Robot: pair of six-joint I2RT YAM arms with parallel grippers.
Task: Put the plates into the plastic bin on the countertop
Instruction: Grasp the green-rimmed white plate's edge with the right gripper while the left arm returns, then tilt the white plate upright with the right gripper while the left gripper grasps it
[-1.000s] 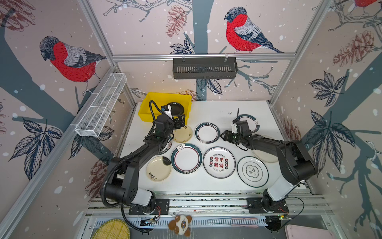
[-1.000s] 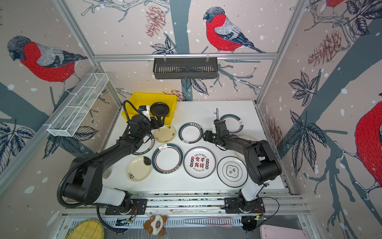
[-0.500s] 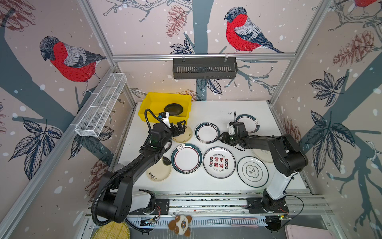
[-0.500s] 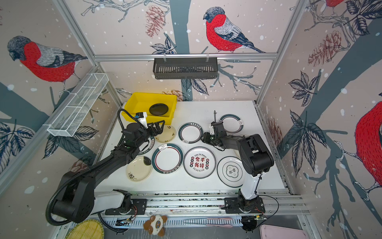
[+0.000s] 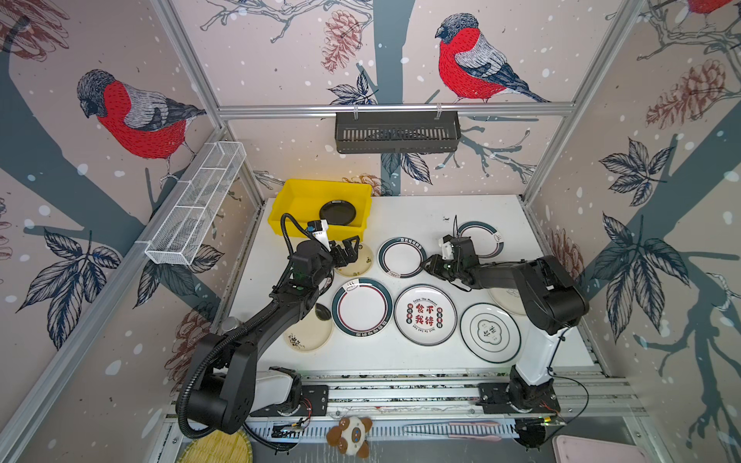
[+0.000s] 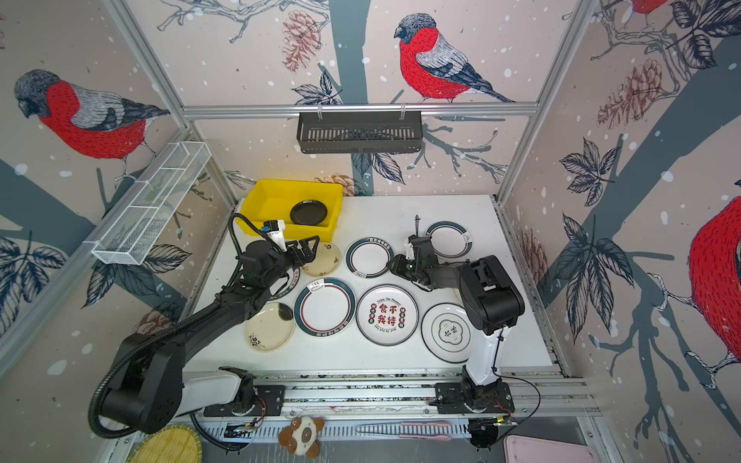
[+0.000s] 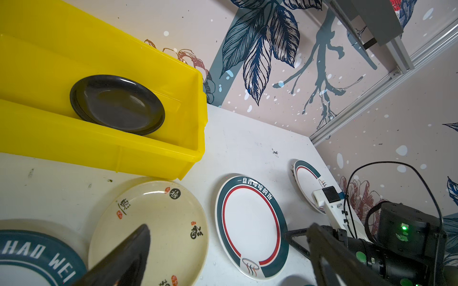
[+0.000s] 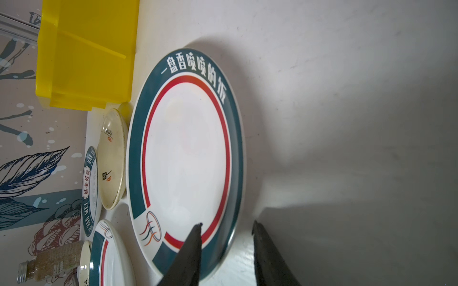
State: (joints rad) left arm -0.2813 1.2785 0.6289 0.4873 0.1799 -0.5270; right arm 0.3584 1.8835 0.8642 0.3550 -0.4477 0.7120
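I watch the right gripper (image 8: pixel 227 222) first, because the next move depends on it. The round white plate with a dark green rim and a thin red ring (image 8: pixel 186 153) lies flat on the white speckled countertop (image 5: pixel 421 212). Its edge nearest to the right arm sits just between the two black fingers. One finger (image 8: pixel 190 252) is over the inside of the plate, at the red ring. The outer finger (image 8: pixel 267 257) is over the bare table, just beside the rim. So the rest of the plate lies straight ahead of the fingertips, away from the right arm. The jaws stand narrow but not shut: I see a gap between the outer finger and the rim, and I judge that the plate is not gripped yet. Whether the inner finger touches the plate surface, I cannot tell.

The bright yellow rectangular plastic bin (image 5: pixel 298 202) stands in the far left corner of the countertop, with its long side along the back wall. One round black plate (image 5: pixel 338 212) lies already inside it. From the green-rimmed plate the bin is to the left and farther back, near but not touching. The left arm is nearer to the bin than the right arm.

The left gripper (image 5: pixel 349 247) hovers above a round cream plate with small motifs (image 7: pixel 153 222), which lies just in front of the bin. Its jaws are wide and it holds nothing.
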